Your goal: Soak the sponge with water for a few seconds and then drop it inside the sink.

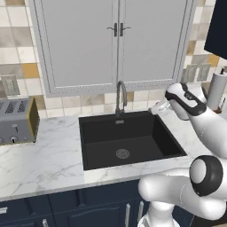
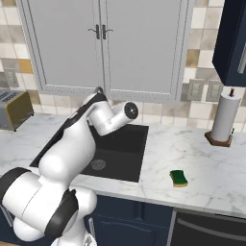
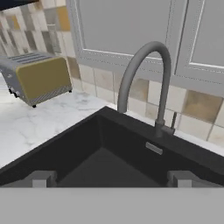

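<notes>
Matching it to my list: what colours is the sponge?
Dark green top over yellow sponge, clearest in the right base view.

The sponge (image 2: 179, 178) lay flat on the white marble counter in the right base view, at about four o'clock from the sink (image 2: 126, 161) and well apart from it. It was a small block with a dark green scouring layer facing up and a thin yellow body showing along its near edge, turned slightly askew to the counter's front edge. The sink (image 1: 91, 148) was a deep rectangular matte-black basin set into the marble, with a round grey drain at the middle of its floor. In the hand view its left wall (image 3: 78, 144) ran aslant from eight o'clock toward two o'clock. No stream of water could be made out.
</notes>
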Motion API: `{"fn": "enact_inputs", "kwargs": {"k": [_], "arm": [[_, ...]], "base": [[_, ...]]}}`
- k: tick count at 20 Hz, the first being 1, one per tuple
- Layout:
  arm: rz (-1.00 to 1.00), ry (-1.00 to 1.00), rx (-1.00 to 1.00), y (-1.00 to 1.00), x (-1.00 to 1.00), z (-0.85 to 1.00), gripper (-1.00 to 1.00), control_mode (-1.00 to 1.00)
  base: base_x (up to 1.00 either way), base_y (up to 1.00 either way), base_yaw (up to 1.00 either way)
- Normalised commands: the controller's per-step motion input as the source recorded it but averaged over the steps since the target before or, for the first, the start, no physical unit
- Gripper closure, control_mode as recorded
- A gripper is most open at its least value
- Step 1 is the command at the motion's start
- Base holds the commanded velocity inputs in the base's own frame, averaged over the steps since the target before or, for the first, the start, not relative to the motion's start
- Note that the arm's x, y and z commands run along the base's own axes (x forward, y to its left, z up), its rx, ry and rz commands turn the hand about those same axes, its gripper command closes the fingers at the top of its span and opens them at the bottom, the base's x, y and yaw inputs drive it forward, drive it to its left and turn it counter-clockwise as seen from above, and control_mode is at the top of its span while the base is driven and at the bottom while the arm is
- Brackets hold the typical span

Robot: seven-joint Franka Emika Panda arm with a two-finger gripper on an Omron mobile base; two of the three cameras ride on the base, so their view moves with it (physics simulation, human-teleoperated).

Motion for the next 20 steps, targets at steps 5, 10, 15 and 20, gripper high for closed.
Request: {"fn": "enact_inputs", "kwargs": {"k": [5,10,15,20], "arm": [[0.03,-0.12,0.0,0.0,0.0,-0.12,-1.0,-1.0],[0.0,-0.15,0.0,0.01,0.0,0.0,-1.0,-1.0],[-0.03,-0.15,0.0,0.11,0.0,0.0,-1.0,-1.0],[-0.07,-0.07,0.0,0.11,0.0,0.0,-1.0,-1.0]], "base": [[0.0,0.0,0.0],[0.0,0.0,0.0],[0.0,0.0,0.0],[0.0,0.0,0.0]]}}
